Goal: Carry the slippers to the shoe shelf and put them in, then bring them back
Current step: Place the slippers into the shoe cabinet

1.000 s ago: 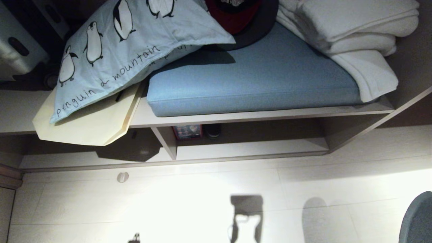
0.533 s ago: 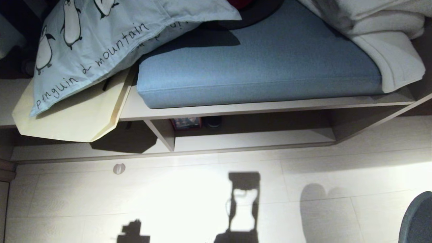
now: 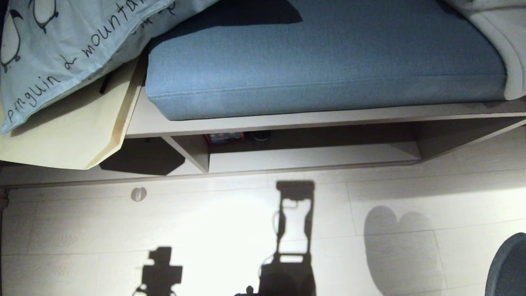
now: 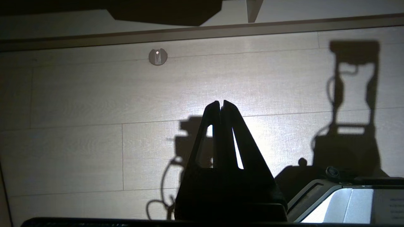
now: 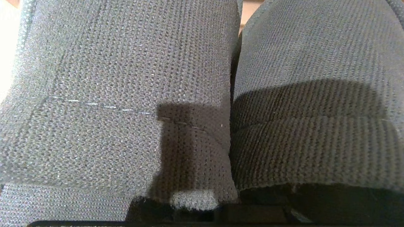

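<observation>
The slippers (image 5: 202, 94) fill the right wrist view, side by side and touching; the right gripper's jaws are clamped on them (its fingertips are hidden under the fabric). The left gripper (image 4: 221, 105) hangs closed and empty above the pale floor (image 3: 205, 230). The shoe shelf (image 3: 312, 158) lies ahead, so I judge this is the carrying step; next, the slippers must come down into the cubby.

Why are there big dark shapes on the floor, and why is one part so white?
Head view: a bright light behind the robot throws its own shadows on the floor, with white glare in the middle. Left wrist view: the left gripper is a black outline against that glare. Right wrist view: the slippers fill the picture, one dark shadow across them.
</observation>
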